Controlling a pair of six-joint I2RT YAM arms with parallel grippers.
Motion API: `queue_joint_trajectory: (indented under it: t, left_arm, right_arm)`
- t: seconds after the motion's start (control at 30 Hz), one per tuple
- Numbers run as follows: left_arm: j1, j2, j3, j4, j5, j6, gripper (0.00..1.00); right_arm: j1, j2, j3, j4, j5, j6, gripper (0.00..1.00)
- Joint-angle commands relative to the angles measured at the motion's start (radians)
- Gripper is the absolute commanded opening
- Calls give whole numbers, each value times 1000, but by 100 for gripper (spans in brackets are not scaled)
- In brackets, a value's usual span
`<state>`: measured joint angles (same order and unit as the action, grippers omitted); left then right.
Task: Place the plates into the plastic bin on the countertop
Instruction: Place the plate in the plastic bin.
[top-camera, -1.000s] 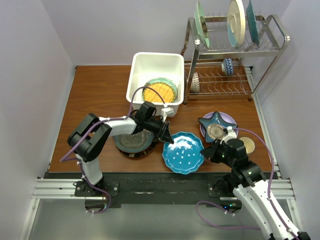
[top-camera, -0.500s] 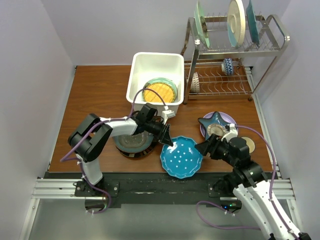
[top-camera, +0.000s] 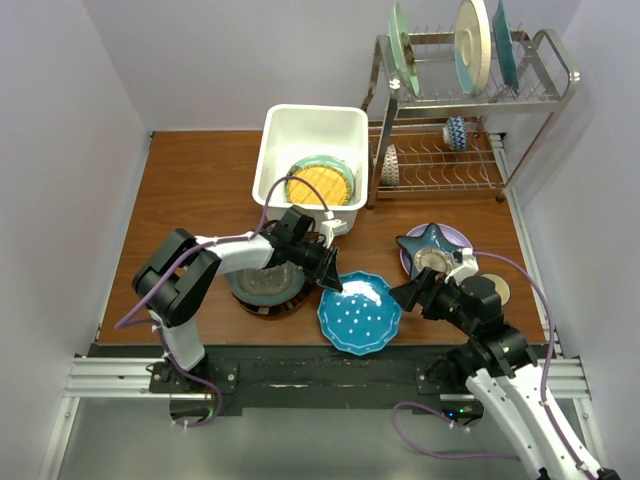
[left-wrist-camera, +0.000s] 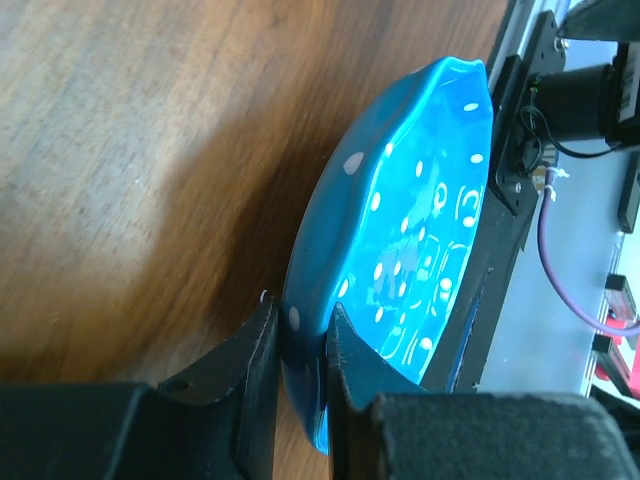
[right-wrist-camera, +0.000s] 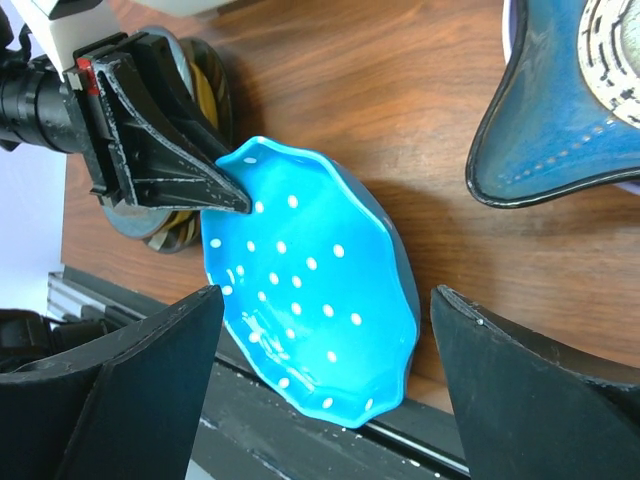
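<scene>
**Fig. Single-rim grip before transfer.** The blue dotted plate (top-camera: 360, 313) is shown tilted at the near edge of the worktop (top-camera: 200, 190), one rim clamped between the jaws of the left gripper (left-wrist-camera: 298, 320). The jaws of the right gripper (top-camera: 402, 293) are spread wide and empty, the plate lying just in front of them, untouched.

Because the plate is carried by one narrow pinch on a glazed rim, it is judged liable to swing or slip when lifted, or to strike the bin wall.

- Just behind the left jaws: a stack (top-camera: 262, 290) of at least two plates.
- Just beyond the right jaws: one star-shaped plate (top-camera: 415, 245) on one lilac plate.
- Well beyond the left jaws: one plastic bin (top-camera: 275, 160), holding one orange dotted plate (top-camera: 320, 183) on another.
</scene>
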<state>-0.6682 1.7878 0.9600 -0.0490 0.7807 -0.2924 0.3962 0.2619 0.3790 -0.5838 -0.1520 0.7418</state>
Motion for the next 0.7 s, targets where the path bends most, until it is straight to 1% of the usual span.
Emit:
queue_joint_trajectory:
  t: [0.0, 0.33, 0.47, 0.67]
  left_arm:
    - [10, -91, 103, -35, 57, -36, 0]
    - [28, -180, 243, -222, -38, 13, 0]
    - [42, -199, 299, -302, -76, 29, 0]
    - [59, -208, 399, -374, -118, 48, 0]
  right_arm:
    - [-2, -27, 57, -31, 38, -2, 89]
    - [0, -56, 47, -53, 39, -5, 90]
    - [0, -62, 46, -56, 39, -7, 91]
    - [-2, -62, 47, -56, 35, -13, 91]
